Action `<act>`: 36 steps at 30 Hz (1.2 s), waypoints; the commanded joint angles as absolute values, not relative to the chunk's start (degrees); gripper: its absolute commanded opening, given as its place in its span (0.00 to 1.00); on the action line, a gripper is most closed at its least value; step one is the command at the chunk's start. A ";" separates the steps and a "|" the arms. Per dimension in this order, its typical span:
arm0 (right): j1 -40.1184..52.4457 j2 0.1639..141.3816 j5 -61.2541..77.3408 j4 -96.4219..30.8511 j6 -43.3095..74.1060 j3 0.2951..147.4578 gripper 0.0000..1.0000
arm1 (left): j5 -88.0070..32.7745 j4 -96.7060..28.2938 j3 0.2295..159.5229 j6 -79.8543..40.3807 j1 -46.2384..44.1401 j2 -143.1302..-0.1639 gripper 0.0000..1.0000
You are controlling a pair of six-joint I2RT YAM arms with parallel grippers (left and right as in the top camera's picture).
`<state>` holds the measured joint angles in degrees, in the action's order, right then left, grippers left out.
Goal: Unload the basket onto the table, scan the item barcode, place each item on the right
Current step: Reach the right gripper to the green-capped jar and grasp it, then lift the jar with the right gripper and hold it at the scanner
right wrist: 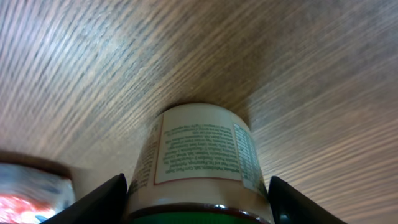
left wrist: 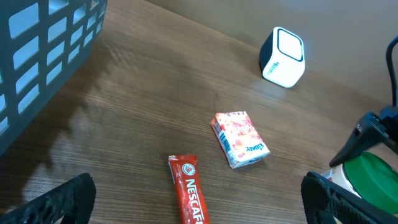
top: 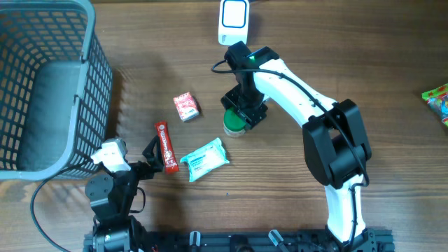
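The left gripper [top: 152, 158] rests wide open, near left. At centre, the right gripper [top: 245, 110] straddles the green-lidded, paper-labelled round jar [right wrist: 199, 149]; whether it grips cannot be told. A loose hold could drop it short of the far white box scanner [top: 233, 21].

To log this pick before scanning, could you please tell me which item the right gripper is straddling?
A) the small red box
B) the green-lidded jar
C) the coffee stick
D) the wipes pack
B: the right gripper has a finger on each side of the jar.
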<state>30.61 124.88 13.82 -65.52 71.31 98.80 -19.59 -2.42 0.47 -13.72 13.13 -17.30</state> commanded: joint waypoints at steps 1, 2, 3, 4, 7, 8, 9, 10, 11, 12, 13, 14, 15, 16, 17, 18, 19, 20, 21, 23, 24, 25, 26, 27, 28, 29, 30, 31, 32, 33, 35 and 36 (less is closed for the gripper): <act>30.63 125.64 9.85 -65.65 55.24 99.39 0.57 | -19.68 -2.63 0.34 -13.96 12.97 -17.28 1.00; 30.52 125.51 9.82 -65.63 51.64 99.79 0.57 | -19.68 -2.63 0.34 -13.96 12.97 -17.28 1.00; 30.35 125.27 9.63 -65.78 47.55 100.36 0.57 | -19.68 -2.63 0.34 -13.96 12.97 -17.28 1.00; 30.15 124.92 9.28 -66.06 43.27 101.06 0.57 | -19.68 -2.63 0.34 -13.96 12.97 -17.26 1.00; 29.76 123.83 8.49 -67.05 20.71 104.14 0.57 | -19.68 -2.63 0.34 -13.96 12.97 -17.26 1.00; 29.76 123.55 7.44 -67.90 13.54 104.81 0.57 | -19.68 -2.63 0.34 -13.96 12.97 -17.26 1.00; 29.78 123.09 3.49 -69.58 4.97 105.38 0.59 | -19.68 -2.63 0.34 -13.96 12.97 -17.26 1.00; 29.78 122.65 -1.21 -70.87 1.72 105.54 0.61 | -19.68 -2.63 0.34 -13.96 12.97 -17.26 1.00; 29.78 122.32 -4.47 -71.88 0.36 105.54 0.66 | -19.68 -2.63 0.34 -13.96 12.97 -17.26 1.00; 29.78 121.99 -6.70 -72.75 -0.40 105.54 0.74 | -19.68 -2.63 0.34 -13.96 12.97 -17.26 1.00; 29.78 121.71 -7.90 -73.17 -0.47 105.54 0.84 | -19.68 -2.63 0.34 -13.96 12.97 -17.26 1.00; 29.78 121.12 -6.61 -72.66 0.19 105.56 0.90 | -19.68 -2.66 0.34 -13.96 12.97 -17.26 1.00; 29.78 120.57 -4.14 -72.14 0.01 105.56 0.99 | -19.68 -2.63 0.34 -13.96 12.97 -17.26 1.00; 29.85 120.14 -2.98 -71.85 0.19 105.56 1.00 | -19.68 -2.63 0.34 -13.96 12.97 -17.28 1.00; 30.02 119.74 -1.98 -71.70 0.23 105.56 1.00 | -19.68 -2.63 0.34 -13.96 12.97 -17.26 1.00; 30.22 119.02 -0.43 -71.31 0.84 105.56 1.00 | -19.68 -2.63 0.34 -13.98 12.97 -17.26 1.00; 30.33 118.45 -0.45 -70.98 3.81 105.67 1.00 | -19.68 -2.63 0.34 -13.96 12.97 -17.28 1.00; 30.33 117.75 -0.75 -71.22 9.58 106.02 1.00 | -19.68 -2.63 0.34 -13.96 12.97 -17.28 1.00; 30.28 116.60 -0.75 -72.31 22.00 106.32 1.00 | -19.68 -2.63 0.34 -13.96 12.97 -17.26 1.00; 29.87 115.96 -0.51 -74.54 36.38 106.30 1.00 | -19.68 -2.63 0.34 -13.96 12.97 -17.26 1.00; 29.63 115.90 -0.08 -75.42 40.29 106.30 1.00 | -19.68 -2.63 0.34 -13.96 12.97 -17.26 1.00; 29.23 115.90 0.82 -76.71 44.82 106.28 1.00 | -19.68 -2.63 0.34 -13.96 12.97 -17.26 1.00; 28.99 115.94 1.28 -77.49 47.22 106.13 1.00 | -19.68 -2.63 0.34 -13.96 12.97 -17.28 1.00; 28.73 115.94 2.24 -78.13 50.13 105.65 1.00 | -19.68 -2.63 0.34 -13.96 12.97 -17.26 1.00; 28.56 115.94 3.03 -78.19 51.77 105.19 1.00 | -19.68 -2.63 0.34 -13.96 12.97 -17.28 1.00; 28.45 115.94 3.46 -78.08 53.06 104.57 1.00 | -19.68 -2.66 0.34 -13.96 12.97 -17.26 1.00; 28.40 116.05 3.53 -77.62 53.69 104.01 1.00 | -19.68 -2.63 0.34 -13.96 12.97 -17.26 1.00; 28.40 116.11 3.46 -77.19 55.99 102.98 1.00 | -19.68 -2.63 0.34 -13.96 12.97 -17.26 1.00; 28.40 116.18 3.42 -76.71 58.02 101.95 1.00 | -19.68 -2.66 0.34 -13.96 12.97 -17.26 1.00; 28.36 116.33 2.83 -75.99 58.96 101.16 1.00 | -19.68 -2.66 0.34 -13.96 12.97 -17.28 1.00; 27.86 116.84 1.98 -74.59 60.03 100.03 1.00 | -19.68 -2.63 0.34 -13.96 12.97 -17.26 1.00; 27.49 117.05 2.02 -73.91 59.99 99.48 1.00 | -19.68 -2.63 0.34 -13.96 12.97 -17.26 1.00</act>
<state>28.29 116.90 2.13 -75.18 53.98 101.38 -19.59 -2.42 0.47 -13.69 13.13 -17.30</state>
